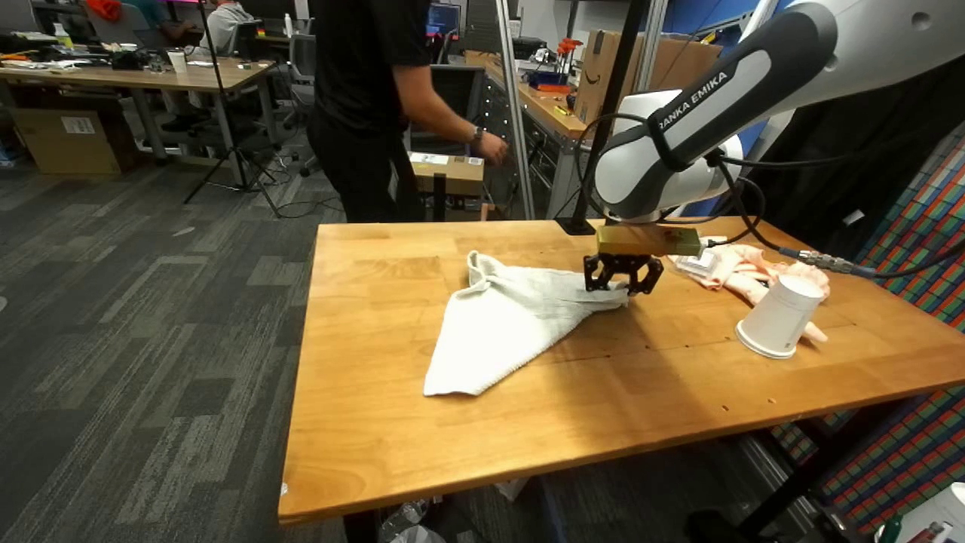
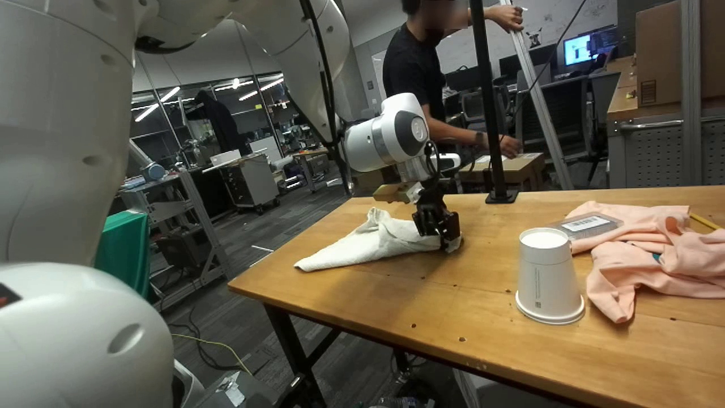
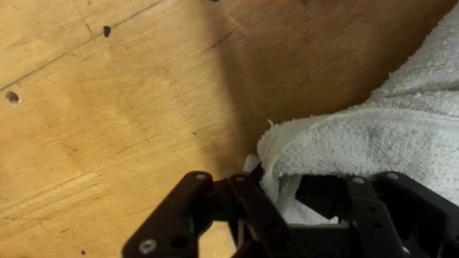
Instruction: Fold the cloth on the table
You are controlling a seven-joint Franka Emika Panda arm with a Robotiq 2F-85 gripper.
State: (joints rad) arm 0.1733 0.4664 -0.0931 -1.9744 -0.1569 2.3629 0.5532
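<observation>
Table [image 1: 362, 445] carries cloth [image 1: 497, 332], lying in a rough triangle with one rumpled, raised part. Judging by shape, partly folded; neatening, flattening and maybe another fold remain. Gripper [image 1: 618, 288] down at cloth's narrow end, rest spreading away to one side; fingers [image 3: 317, 193] nearly shut, cloth edge pinched between them.
</observation>
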